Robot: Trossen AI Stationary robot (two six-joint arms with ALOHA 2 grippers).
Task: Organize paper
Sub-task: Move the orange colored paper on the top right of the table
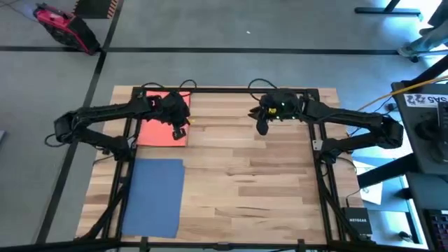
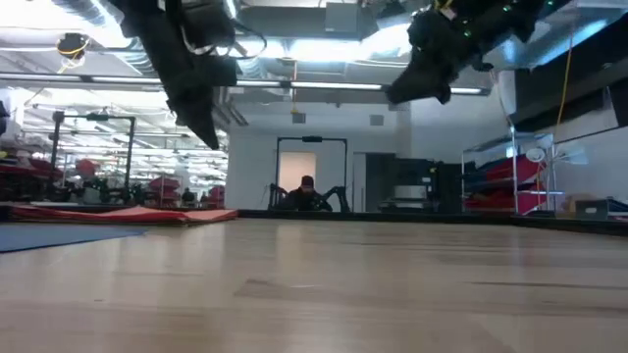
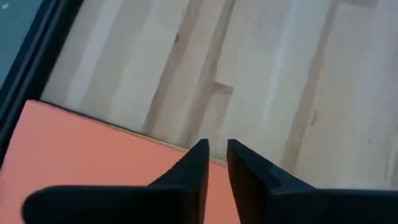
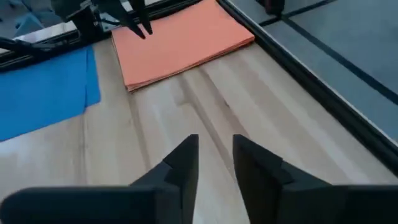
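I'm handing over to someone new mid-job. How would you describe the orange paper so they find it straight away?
Start at the pale wooden table and go to its far left corner, where the left gripper hangs just above it. The orange paper lies flat there as a small stack. Its only neighbour is the blue paper, nearer the front edge on the same side, so colour alone settles it.

Around the pale wooden surface [image 1: 245, 182]

A red bag [image 1: 63, 28] lies on the grey floor [image 1: 210, 28] at about 10 o'clock from it. In the low view a person [image 2: 306, 194] sits far back in the room (by a doorway [image 2: 309, 167]), red shelving [image 2: 510, 186] at 3 o'clock.
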